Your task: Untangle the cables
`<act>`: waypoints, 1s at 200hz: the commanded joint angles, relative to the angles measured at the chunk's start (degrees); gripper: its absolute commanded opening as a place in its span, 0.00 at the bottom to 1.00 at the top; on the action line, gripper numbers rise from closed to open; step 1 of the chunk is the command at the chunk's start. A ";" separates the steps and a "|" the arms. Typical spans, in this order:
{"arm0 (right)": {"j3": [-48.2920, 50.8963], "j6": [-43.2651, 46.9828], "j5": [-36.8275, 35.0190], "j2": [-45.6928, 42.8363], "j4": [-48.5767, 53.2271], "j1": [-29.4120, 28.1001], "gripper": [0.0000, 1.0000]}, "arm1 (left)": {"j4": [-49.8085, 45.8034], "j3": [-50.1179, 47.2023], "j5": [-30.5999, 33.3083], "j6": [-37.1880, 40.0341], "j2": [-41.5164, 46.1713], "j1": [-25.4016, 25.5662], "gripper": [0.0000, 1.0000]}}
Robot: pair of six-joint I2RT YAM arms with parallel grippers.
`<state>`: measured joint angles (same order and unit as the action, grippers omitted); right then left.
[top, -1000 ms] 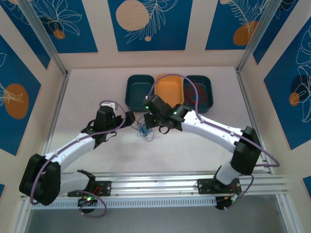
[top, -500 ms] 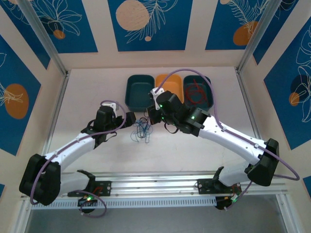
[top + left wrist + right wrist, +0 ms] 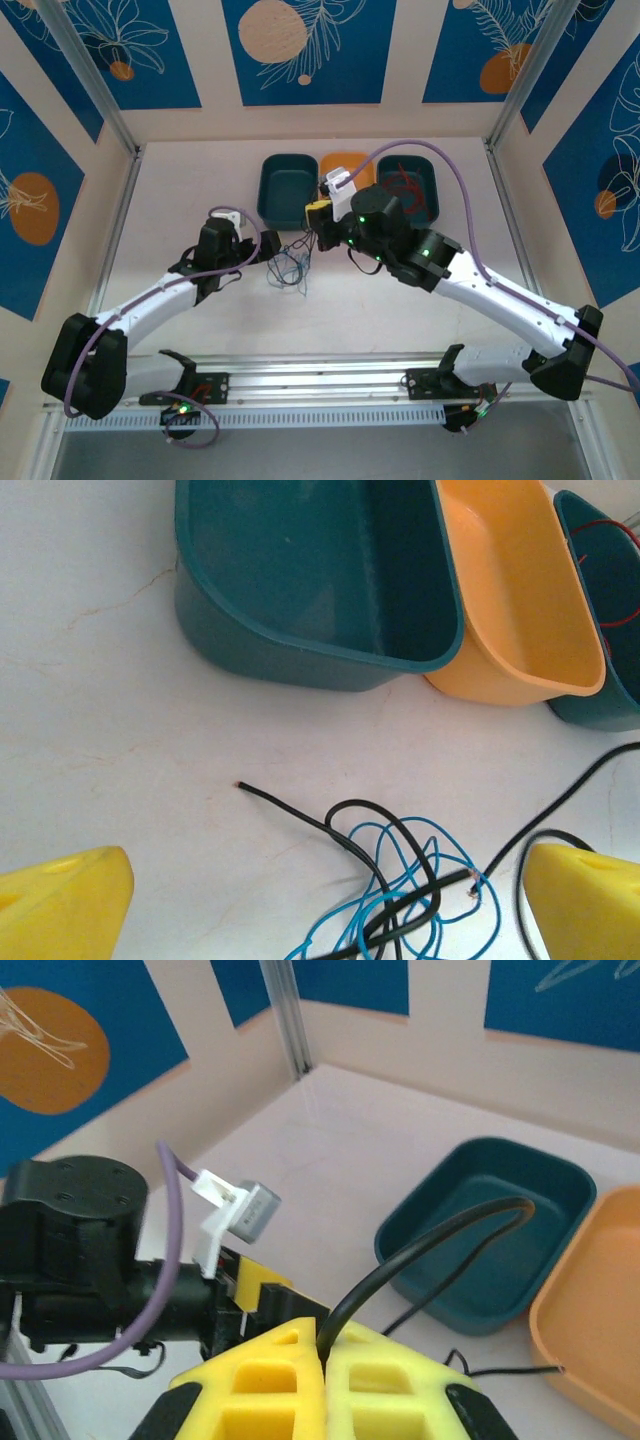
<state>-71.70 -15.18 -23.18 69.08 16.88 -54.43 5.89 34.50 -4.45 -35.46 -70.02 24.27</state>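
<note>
Now, my right hand (image 3: 325, 1360) pinched shut on a black cable (image 3: 450, 1228), left hand (image 3: 320, 900) wide open and empty, tangle (image 3: 400, 905) on bench (image 3: 100, 730), bins (image 3: 320, 650) at its 12 o'clock.

Shifted the right gripper (image 3: 318, 213) off the tangle of cables (image 3: 292, 266) and toward the far side, up to the near rims of the left teal bin (image 3: 268, 190) and the orange bin (image 3: 347, 160). Swung the right arm's elbow out to the right and nearer. Drew a black cable (image 3: 420, 1250) up and out of the tangle, pinched between the closed fingers (image 3: 270, 1380). Loosened the tangle and spread it wider across the bench (image 3: 200, 200), with strands now trailing left and near.
</note>
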 commanded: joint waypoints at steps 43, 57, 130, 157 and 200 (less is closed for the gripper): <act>1.97 1.56 5.72 -5.57 -4.84 0.79 0.00 | 1.80 0.79 -1.12 1.77 0.92 -0.30 1.00; 1.96 0.47 6.01 -6.12 -4.51 1.47 0.00 | 3.10 0.55 -1.92 3.82 2.24 -0.28 1.00; 3.00 -18.33 9.50 -6.56 -3.11 10.05 0.00 | 26.66 -8.21 -14.44 21.01 9.79 4.58 0.98; 3.05 -21.66 11.53 -6.52 -3.09 11.84 0.00 | 36.79 -11.51 -10.57 30.34 6.62 10.40 0.97; 2.50 -23.95 13.92 -6.32 -2.98 12.33 0.00 | 49.16 -8.20 -9.65 35.16 -5.14 12.89 0.93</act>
<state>-69.21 -36.07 -11.90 63.81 14.59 -42.33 43.33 23.86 -14.57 -6.28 -70.08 36.27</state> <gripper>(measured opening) 0.055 0.947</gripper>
